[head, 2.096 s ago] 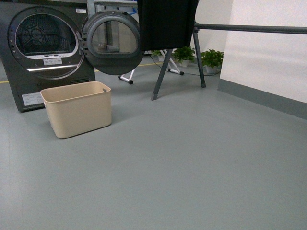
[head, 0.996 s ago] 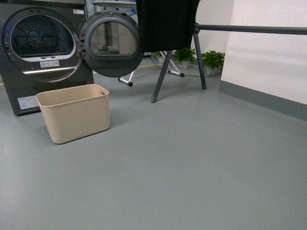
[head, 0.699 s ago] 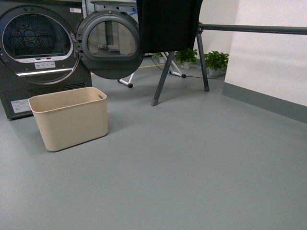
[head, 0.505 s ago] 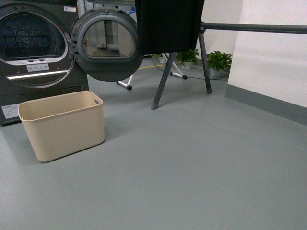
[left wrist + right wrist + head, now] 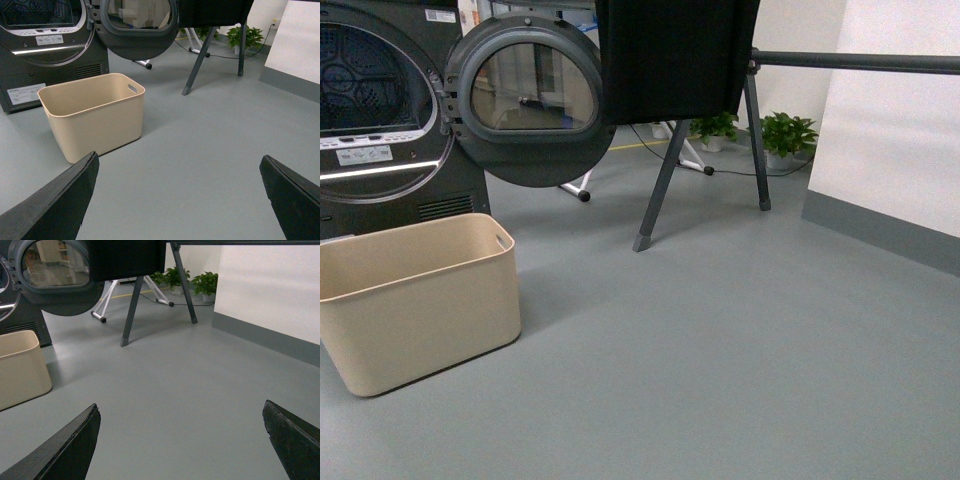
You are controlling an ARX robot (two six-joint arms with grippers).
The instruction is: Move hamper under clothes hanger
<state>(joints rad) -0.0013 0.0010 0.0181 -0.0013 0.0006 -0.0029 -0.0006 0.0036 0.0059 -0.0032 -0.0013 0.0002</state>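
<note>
Step in hand: getting close to the hamper (image 5: pixel 415 300) to grab it. Not yet held. Stands on the grey floor (image 5: pixel 740 360) in the lower left of the front view, just in front of the dryer (image 5: pixel 370 120). Looks empty, mouth up, with one slot handle showing in the short end nearer the middle of the frame.

Round dryer door (image 5: pixel 525 100) swung open above and behind it, in the upper left. Hanger (image 5: pixel 663 190) in the upper middle, well apart from the hamper, with a black cloth (image 5: pixel 675 55) hanging down from its bar. Long bar running off to the upper right, in front of a white wall (image 5: pixel 900 140). Bare floor under that bar. Green plants (image 5: pixel 788 132) far back by the wall.

Left fingers (image 5: pixel 55 205) spread wide, holding nothing, with the hamper ahead of them. Right fingers (image 5: pixel 60 450) spread wide too, holding nothing, facing mostly bare floor, with just a corner of the hamper in sight.

Next, by the look of it: go closer, come down over the rim or a slot handle, and pinch it. Best to grip both short ends, one with each arm. Safer that way: less tipping, less sliding. Then carry or slide it toward the right of the front view, past the leg, and set it down under the bar.
</note>
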